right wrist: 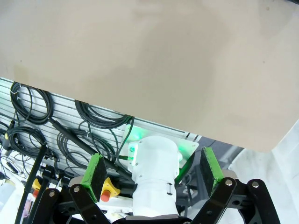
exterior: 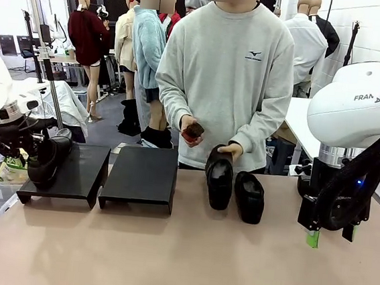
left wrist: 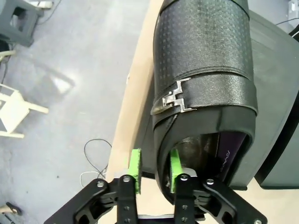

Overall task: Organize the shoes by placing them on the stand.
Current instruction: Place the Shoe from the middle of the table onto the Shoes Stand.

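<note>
Resting on the left panel of the stand (exterior: 80, 165), one shoe (left wrist: 205, 70) has the left gripper (left wrist: 154, 159) straddling its heel rim, jaws slightly apart and the outer one off the leather. One more shoe sits on the tabletop (exterior: 165, 261), with the person's hand (exterior: 230, 150) holding another up beside it. The right gripper (right wrist: 153, 168) hangs spread, holding nothing.

Black leather on a black stand (exterior: 140, 175), over a tan table (exterior: 186, 256)

The nearest shoe (left wrist: 203, 70) is black with a fine dotted grain, a silver buckle trim and a purple lining. The two other shoes (exterior: 220, 180) are glossy black. The person's sweatshirt (exterior: 230, 72) is pale grey with a small dark logo. The left gripper (left wrist: 155, 169) and right gripper (right wrist: 153, 171) are black with green pads.
</note>
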Robot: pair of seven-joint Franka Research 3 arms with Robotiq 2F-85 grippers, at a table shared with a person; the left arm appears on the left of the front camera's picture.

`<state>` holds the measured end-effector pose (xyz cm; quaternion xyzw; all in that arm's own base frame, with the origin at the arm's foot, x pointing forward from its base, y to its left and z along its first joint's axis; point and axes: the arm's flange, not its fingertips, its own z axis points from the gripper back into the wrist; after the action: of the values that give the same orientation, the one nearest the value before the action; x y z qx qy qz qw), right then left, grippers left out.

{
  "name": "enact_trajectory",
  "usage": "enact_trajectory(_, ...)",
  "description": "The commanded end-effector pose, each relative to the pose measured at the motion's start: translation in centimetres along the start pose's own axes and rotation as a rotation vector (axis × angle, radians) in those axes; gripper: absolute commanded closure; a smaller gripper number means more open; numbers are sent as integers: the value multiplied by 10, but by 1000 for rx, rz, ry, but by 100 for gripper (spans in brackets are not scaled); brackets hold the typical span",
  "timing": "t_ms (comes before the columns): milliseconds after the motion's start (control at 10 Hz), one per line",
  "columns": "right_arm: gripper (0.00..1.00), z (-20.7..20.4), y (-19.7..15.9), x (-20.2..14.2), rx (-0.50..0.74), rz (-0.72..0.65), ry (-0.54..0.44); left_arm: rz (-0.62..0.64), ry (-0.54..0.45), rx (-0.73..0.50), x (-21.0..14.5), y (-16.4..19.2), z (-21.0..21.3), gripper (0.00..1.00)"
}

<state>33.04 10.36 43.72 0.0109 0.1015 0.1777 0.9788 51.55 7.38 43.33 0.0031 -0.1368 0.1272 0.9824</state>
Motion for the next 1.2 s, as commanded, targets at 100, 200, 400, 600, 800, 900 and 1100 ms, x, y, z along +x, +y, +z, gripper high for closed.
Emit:
enact_trajectory(100,0,1,2,1,4,-18,7,-11,-16,53,0,6,11,0)
enact_trajectory(200,0,1,2,1,4,-18,7,-11,-29,66,0,6,21,0)
enact_trajectory(400,0,1,2,1,4,-18,7,-13,-33,79,0,5,35,0)
enact_trajectory(600,0,1,2,1,4,-18,7,-7,-26,78,-1,5,36,0)
enact_trajectory(800,0,1,2,1,4,-18,7,-27,-36,43,-1,6,36,0)
enact_trajectory(900,0,1,2,1,4,-18,7,-27,-36,43,-1,6,36,0)
enact_trajectory(1100,0,1,2,1,4,-18,7,-27,-36,43,-1,6,36,0)
